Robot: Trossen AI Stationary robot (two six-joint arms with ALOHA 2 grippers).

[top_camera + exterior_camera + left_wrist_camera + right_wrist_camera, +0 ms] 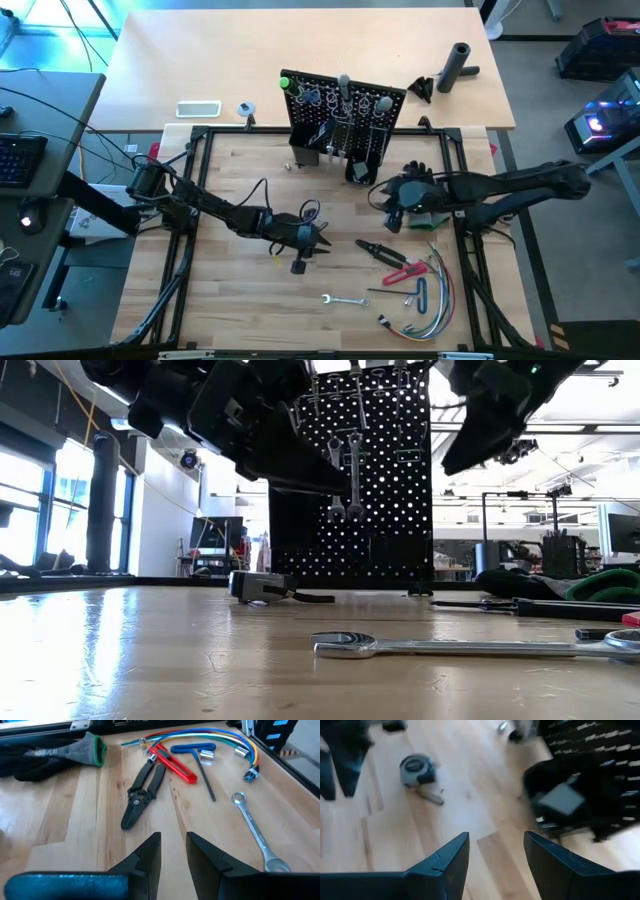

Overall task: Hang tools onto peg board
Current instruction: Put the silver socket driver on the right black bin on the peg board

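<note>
I see the black perforated peg board (342, 122) upright at the wooden bench's (230, 300) far edge, silver wrenches (346, 475) hung. My left gripper (173, 851) hovers mid-bench, fingers slightly parted, empty, facing black pliers (141, 796). My right gripper (495, 855) hangs released near the board.

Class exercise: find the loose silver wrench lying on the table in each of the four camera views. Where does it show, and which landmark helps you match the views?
High view: silver wrench lies low centre, on the wood.
Low view: it stretches across the foreground right.
Left wrist view: it lies at the right, beside the blue T-handle key.
Right wrist view: not in it.
Shared landmark: the black pliers nearby.
</note>
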